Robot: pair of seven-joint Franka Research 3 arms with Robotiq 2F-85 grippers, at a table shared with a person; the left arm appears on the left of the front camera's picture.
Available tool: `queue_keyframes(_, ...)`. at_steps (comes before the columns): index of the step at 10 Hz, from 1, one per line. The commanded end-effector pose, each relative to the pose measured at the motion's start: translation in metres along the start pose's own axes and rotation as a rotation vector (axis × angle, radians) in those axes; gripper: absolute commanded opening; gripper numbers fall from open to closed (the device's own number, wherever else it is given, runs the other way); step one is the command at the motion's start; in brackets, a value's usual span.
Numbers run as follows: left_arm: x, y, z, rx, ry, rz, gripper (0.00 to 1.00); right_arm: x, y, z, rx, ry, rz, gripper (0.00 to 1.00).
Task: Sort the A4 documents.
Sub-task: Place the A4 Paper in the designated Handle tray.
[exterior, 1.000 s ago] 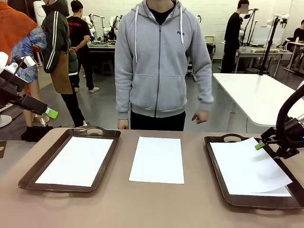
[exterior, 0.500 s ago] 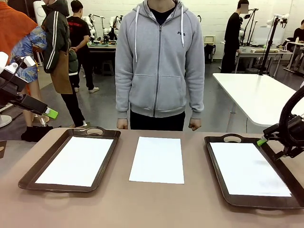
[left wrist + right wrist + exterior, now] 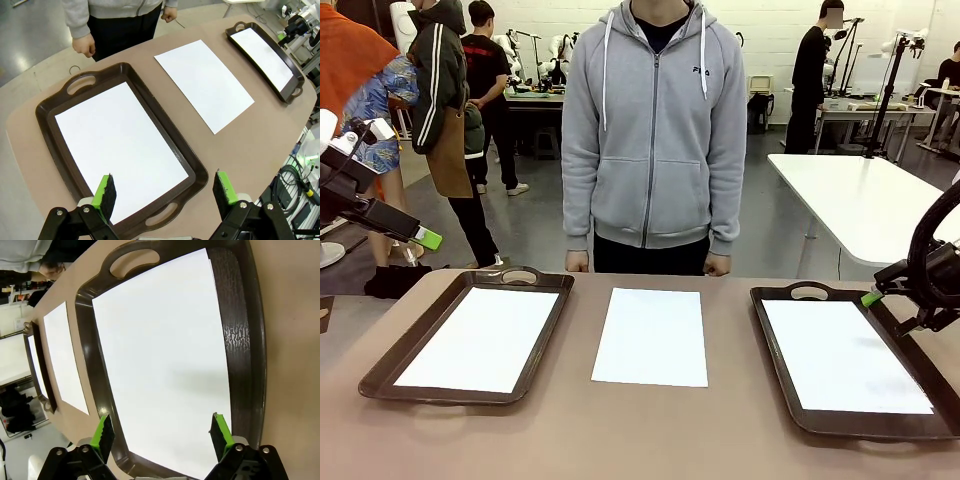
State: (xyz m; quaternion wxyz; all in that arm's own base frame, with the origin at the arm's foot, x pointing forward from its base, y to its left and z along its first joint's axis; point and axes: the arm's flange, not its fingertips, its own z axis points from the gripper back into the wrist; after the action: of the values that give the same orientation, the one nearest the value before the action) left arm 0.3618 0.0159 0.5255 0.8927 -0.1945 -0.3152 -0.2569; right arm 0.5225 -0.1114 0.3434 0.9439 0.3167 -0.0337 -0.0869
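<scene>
Left gripper (image 3: 163, 190) is spread over left tray (image 3: 170, 135), right gripper (image 3: 162, 430) spread over right tray (image 3: 240, 340); nothing gripped. A4 documents (image 3: 651, 335) are laid one in the left tray, at least two stacked in the right, one between.

Sheets (image 3: 650, 336) plain white | trays (image 3: 240, 340) dark brown, pebbled rims | surface (image 3: 620, 430) tan | hoodie (image 3: 650, 130) grey | left gripper (image 3: 163, 176) black, pads (image 3: 105, 192) bright green

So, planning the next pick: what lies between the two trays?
One A4 sheet, flat on the table, touching neither left tray nor right tray; front view.
</scene>
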Motion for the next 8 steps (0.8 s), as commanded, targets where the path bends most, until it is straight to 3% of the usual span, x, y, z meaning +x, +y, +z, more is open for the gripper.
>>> queue_keyframes(1, -0.0014, 0.0001, -0.0015, 0.007, -0.004, 0.0, 1.0, 0.0, -0.0007, -0.0002, -0.001, 0.0, -0.002, 1.0)
queue_keyframes(8, -0.0014, 0.0001, -0.0015, 0.007, -0.004, 0.0, 1.0, 0.0, -0.0007, -0.0002, -0.001, 0.0, -0.002, 1.0)
